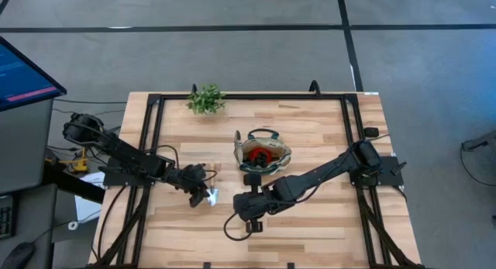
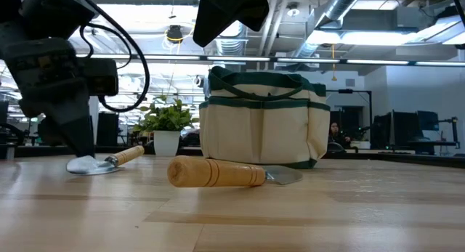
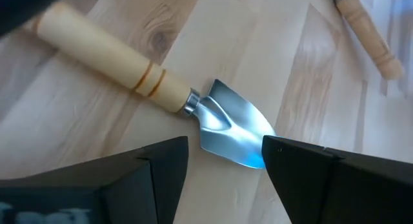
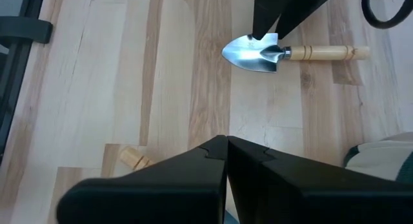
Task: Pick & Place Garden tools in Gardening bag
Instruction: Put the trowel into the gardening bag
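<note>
- Nowhere on the tools or the bag can any brand, label or writing be read; a screen (image 1: 23, 75) off the table's far-left corner shows lines too small to read.
- Nearest the low camera, a wooden-handled tool (image 2: 218, 173) lies flat on the table (image 1: 325, 230), just in front of the gardening bag (image 2: 263, 120).
- Left of it, the left gripper (image 3: 226, 169) hangs with fingers partly open, straddling the silver blade of a trowel (image 3: 161, 88) that lies flat on the wood; whether they touch it cannot be told.
- The right gripper (image 4: 226, 150) is clenched on nothing, above the table near the bag.
- Standing upright mid-table, the bag already holds a red-and-black tool (image 1: 261, 154).
- Light butcher-block planks make the surface, framed by black rails.
- A potted plant (image 1: 206, 99) stands at the far edge.
- Beyond: grey floor, ceiling ducts, strip lights, desks with monitors.
</note>
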Controlling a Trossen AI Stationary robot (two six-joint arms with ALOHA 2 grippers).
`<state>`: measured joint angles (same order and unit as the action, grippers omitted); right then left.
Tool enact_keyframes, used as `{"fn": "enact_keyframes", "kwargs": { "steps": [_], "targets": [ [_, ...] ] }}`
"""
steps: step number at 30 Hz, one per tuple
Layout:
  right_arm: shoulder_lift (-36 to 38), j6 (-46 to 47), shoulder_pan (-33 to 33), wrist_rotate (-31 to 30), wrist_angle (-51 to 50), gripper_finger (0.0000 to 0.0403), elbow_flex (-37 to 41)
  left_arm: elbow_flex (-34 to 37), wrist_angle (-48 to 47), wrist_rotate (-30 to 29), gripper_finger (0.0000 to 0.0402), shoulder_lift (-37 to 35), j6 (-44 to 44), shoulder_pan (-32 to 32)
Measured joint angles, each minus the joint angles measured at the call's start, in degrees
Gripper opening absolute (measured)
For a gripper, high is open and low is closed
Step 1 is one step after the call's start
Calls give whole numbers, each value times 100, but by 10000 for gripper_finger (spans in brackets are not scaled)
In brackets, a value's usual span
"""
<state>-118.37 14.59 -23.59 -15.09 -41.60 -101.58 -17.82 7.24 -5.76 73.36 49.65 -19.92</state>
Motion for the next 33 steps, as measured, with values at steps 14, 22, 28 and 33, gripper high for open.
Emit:
{"fn": "enact_keyframes", "kwargs": {
  "steps": [14, 22, 28, 33],
  "targets": [
    [0, -15, -2, 0, -60, 0, 2, -2, 761, -26, 183, 611, 631, 2],
    [0, -14, -39, -4, -138, 0, 2, 5, 750, 19, 100, 614, 610, 5],
    [0, -11, -42, -7, -138, 0, 2, 9, 770, 68, 34, 614, 309, 2],
    [0, -12, -39, -7, -136, 0, 2, -7, 857, 24, 8, 601, -21, 7]
  ]
}}
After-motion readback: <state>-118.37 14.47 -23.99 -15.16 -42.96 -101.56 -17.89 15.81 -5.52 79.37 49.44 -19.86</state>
